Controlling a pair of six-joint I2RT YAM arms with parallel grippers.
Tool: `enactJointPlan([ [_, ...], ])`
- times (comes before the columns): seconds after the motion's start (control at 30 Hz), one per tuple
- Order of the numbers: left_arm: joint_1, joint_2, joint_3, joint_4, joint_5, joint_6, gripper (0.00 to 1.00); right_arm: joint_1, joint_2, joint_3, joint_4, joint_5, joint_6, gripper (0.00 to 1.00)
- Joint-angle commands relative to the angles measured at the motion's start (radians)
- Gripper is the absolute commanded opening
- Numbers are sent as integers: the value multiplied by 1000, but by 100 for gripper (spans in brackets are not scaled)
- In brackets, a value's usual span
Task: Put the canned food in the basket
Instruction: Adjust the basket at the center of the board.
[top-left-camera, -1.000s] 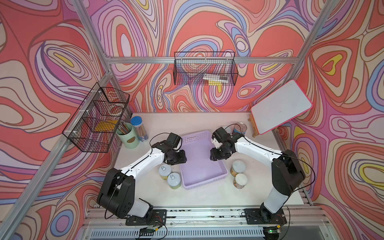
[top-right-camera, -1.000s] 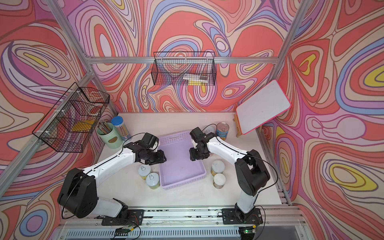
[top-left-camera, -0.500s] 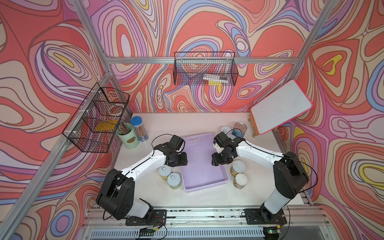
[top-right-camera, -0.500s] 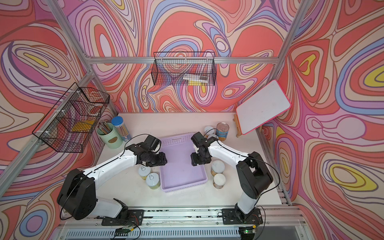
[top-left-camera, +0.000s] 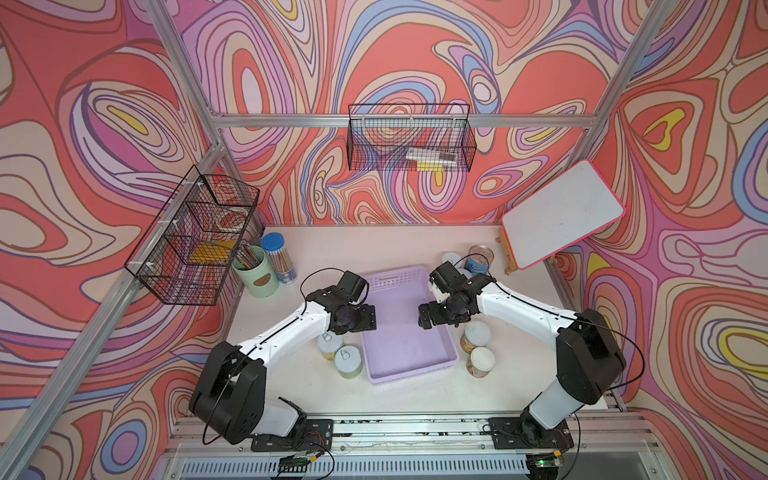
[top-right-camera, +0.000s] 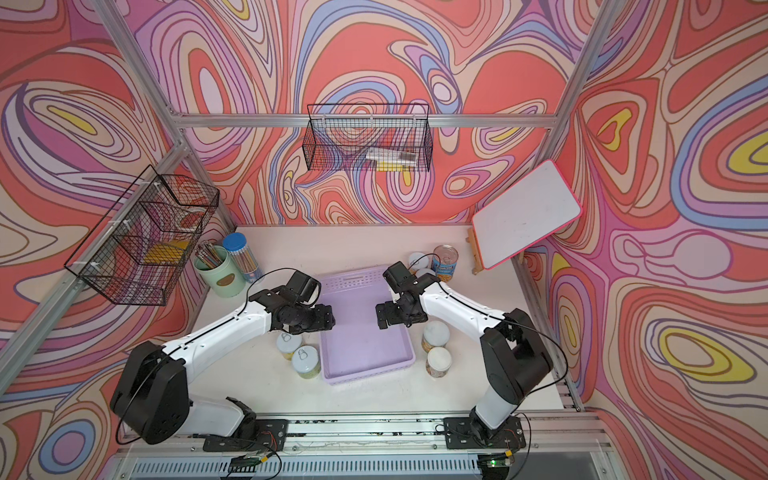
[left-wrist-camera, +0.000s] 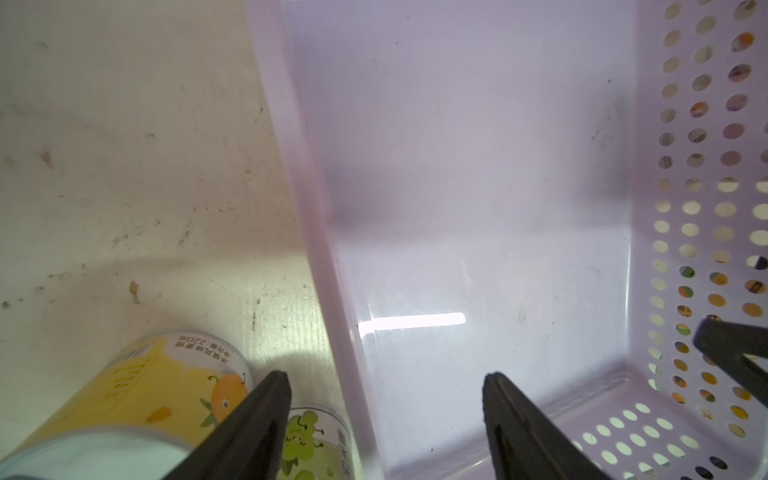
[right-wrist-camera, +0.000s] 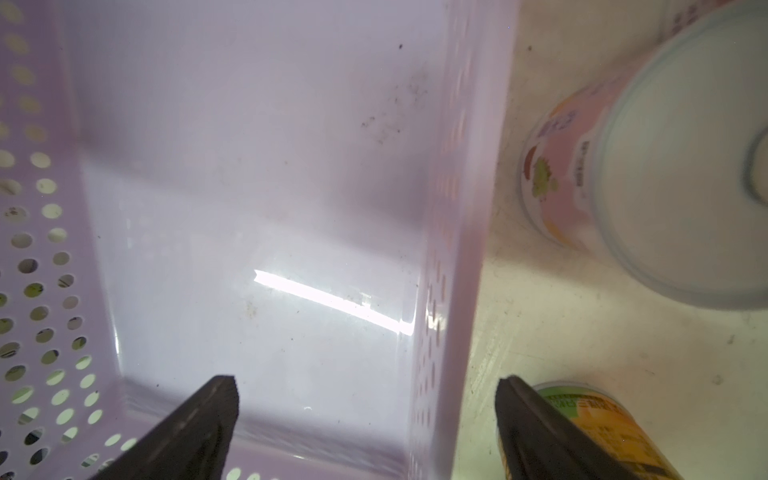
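Note:
The lavender basket (top-left-camera: 409, 357) (top-right-camera: 368, 357) lies in the middle of the table with nothing in it. My left gripper (top-left-camera: 369, 318) (left-wrist-camera: 384, 399) is open and straddles the basket's left wall (left-wrist-camera: 328, 266) without touching it. My right gripper (top-left-camera: 424, 321) (right-wrist-camera: 368, 407) is open astride the right wall (right-wrist-camera: 453, 249). Two tins of canned food (top-left-camera: 330, 345) (top-left-camera: 348, 362) stand left of the basket, two more (top-left-camera: 476, 336) (top-left-camera: 481, 362) to its right. At the back right are a blue-labelled can (top-left-camera: 480, 261) and a small one (top-left-camera: 451, 259).
A mint pencil cup (top-left-camera: 255, 272) and a blue-capped pencil tube (top-left-camera: 279, 257) stand at the back left. A whiteboard (top-left-camera: 561, 214) leans at the back right. Black wire baskets (top-left-camera: 195, 241) (top-left-camera: 409, 143) hang on the walls.
The basket slid a little toward the front and turned while both grippers held its side walls. Both grippers have now opened and let go of the walls.

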Motion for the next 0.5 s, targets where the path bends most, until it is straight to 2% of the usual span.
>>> enactJointPlan([
  [0.0,-11,-69,19,-39,-81,50,78,10,-87,-15,39,33,22,98],
  [0.23,-116,-125,49,-27,-185,106,81,66,-207,-105,124,142,125,98],
  [0.33,-185,-129,52,14,-207,122,82,66,-271,-150,137,253,179,98],
  [0.47,-256,-115,58,81,-210,133,89,65,-314,-122,85,377,159,98],
])
